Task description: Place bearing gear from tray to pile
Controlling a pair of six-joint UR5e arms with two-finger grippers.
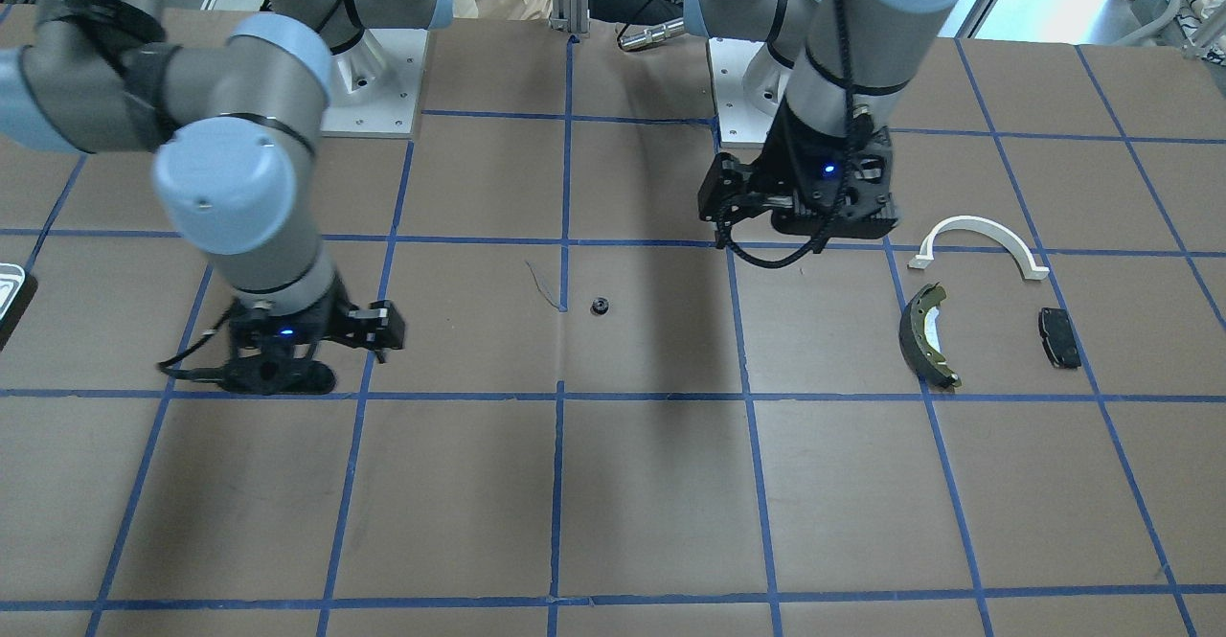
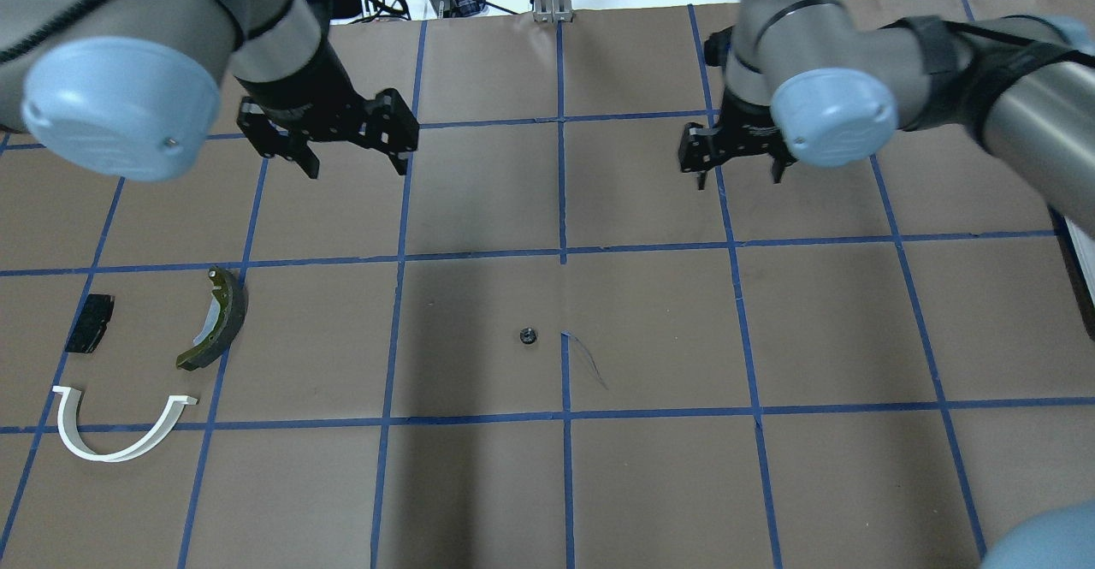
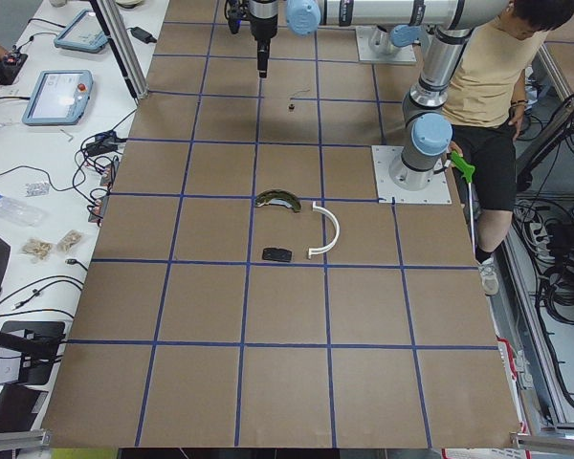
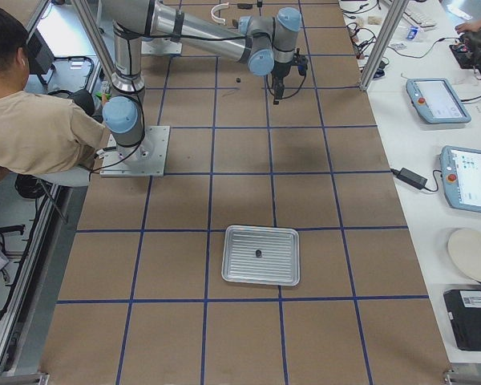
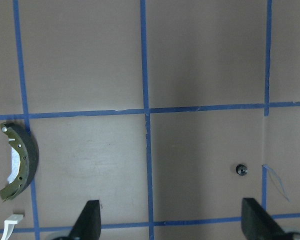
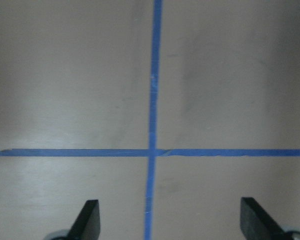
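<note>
Clock dirs per overhead view, 12 = away from robot. Nearest robot: pile, approx 8 o'clock from centre of brown surface. Closest in, white arch bracket, open side toward 12. Just beyond, brake shoe, dark w/ olive rim, and small black pad at shoe's 9 o'clock. All three lying flat, near each other but apart. Next out: bearing gear, tiny and black, alone on surface approx mid-width, just at 9 o'clock of central blue tape line. Well apart from pile, which lies at its 9 o'clock, and outside tray. Tray at surface's far right end, approx 3 o'clock of gear, w/ small dark item in its middle, too small to ID. Farthest out: left end effector, approx 11 o'clock of gear, held above surface, pointing down, fingers spread wide, nothing between them. In its wrist view, gear on surface near one fingertip, shoe at opposite frame edge. Then right end effector, approx 1 o'clock of gear, also above surface, likewise spread wide and holding nothing, tape crossing below it in wrist view.
</note>
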